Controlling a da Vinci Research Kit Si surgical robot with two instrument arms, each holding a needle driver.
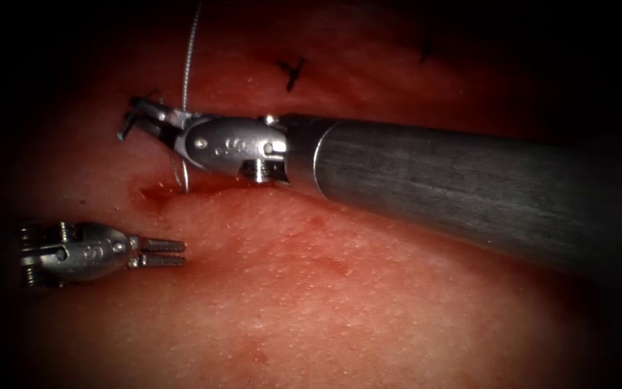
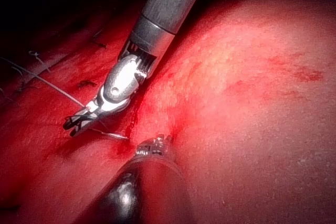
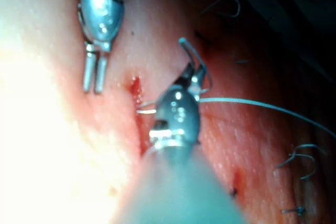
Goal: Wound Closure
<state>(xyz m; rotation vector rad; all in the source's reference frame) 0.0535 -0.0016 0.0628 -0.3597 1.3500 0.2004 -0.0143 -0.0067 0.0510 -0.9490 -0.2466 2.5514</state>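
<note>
Red tissue (image 1: 368,288) lies under both tools. We see the left tool (image 1: 161,252) resting empty, jaws slightly apart. Rightward, the right tool (image 1: 145,119) clamps the needle (image 1: 183,175) by the cut (image 1: 154,193); thread (image 1: 190,50) rises away. Our right wrist view adds knot tails (image 3: 296,161).

Needle (image 1: 183,176) beside cut (image 1: 154,193), thread (image 1: 190,50) rising

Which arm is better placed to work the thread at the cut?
Right, probably: the right pincer sits at the cut, beside the thread and needle. The left pincer hangs open and empty over tissue, apart from both.
</note>
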